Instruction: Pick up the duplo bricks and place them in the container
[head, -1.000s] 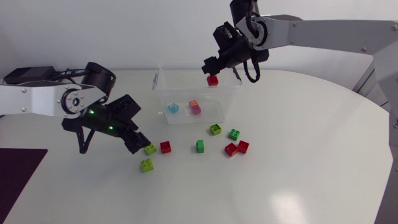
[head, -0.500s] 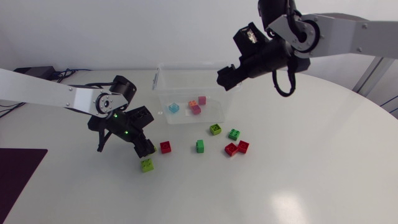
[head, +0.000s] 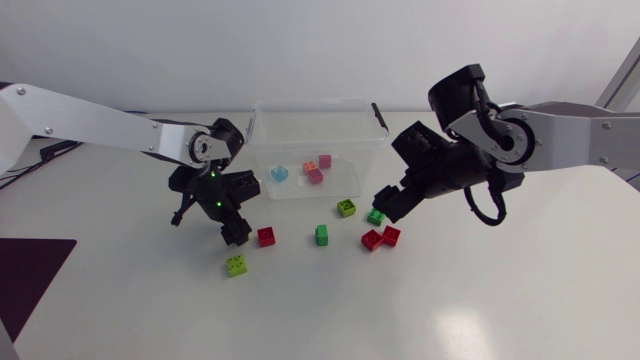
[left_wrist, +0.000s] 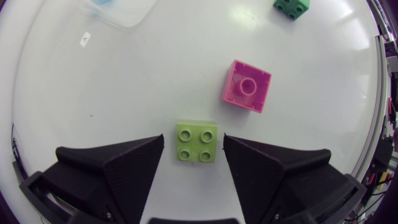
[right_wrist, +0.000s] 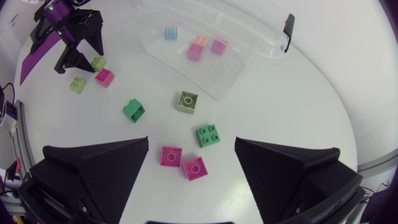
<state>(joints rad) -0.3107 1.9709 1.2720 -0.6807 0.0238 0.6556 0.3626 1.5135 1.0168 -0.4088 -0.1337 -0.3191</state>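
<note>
the lime brick (left_wrist: 197, 141) lies on the table (left_wrist: 155, 74) studs up, between the fingers of the left gripper (left_wrist: 193, 138) — the jaws stand only a little wider than the brick, with a thin gap at each side, so they hold nothing yet. it is a small square piece with four round studs on top, and its faces look smooth and a bit glossy. from this i judge it light and stiff, hard plastic that will not bend under the fingers, but also somewhat slippery. the good place to take it is on the two flat opposite side walls, below the studs, with both fingers pressing squarely; a hold on a corner would probably let it twist out. a red brick (left_wrist: 247, 86) sits just to the right of it. the container (head: 350, 165), clear plastic, stands further ahead and has four bricks (head: 315, 176) in it already. the right gripper (right_wrist: 191, 142) hangs wide open and empty over a green brick (right_wrist: 208, 135) — well apart from the left one.
</note>
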